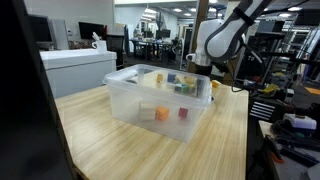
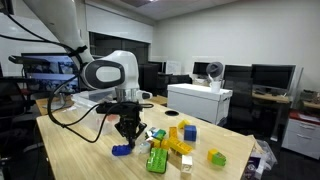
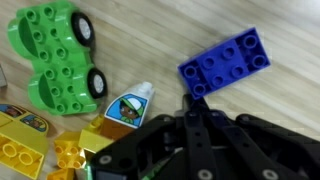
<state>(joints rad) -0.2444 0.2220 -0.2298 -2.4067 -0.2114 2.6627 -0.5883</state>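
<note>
My tool (image 3: 195,103) is pinched narrow at the seven o'clock corner of the blue brick (image 3: 225,62), which lies flat on the surface (image 3: 150,35), not yet lifted.

**Block count, anyone want to double-check?**

Quick tally from the wrist view: one blue flat brick (image 3: 224,62), one green wheeled base (image 3: 58,60), one little block with a printed face (image 3: 128,105), and at least two yellow bricks (image 3: 22,150). An exterior view adds one blue cube (image 2: 189,132) and one lime block (image 2: 217,157). There's also one clear bin (image 1: 125,100) and one wooden table (image 1: 100,145). The rest of the pile is too small to count.
</note>
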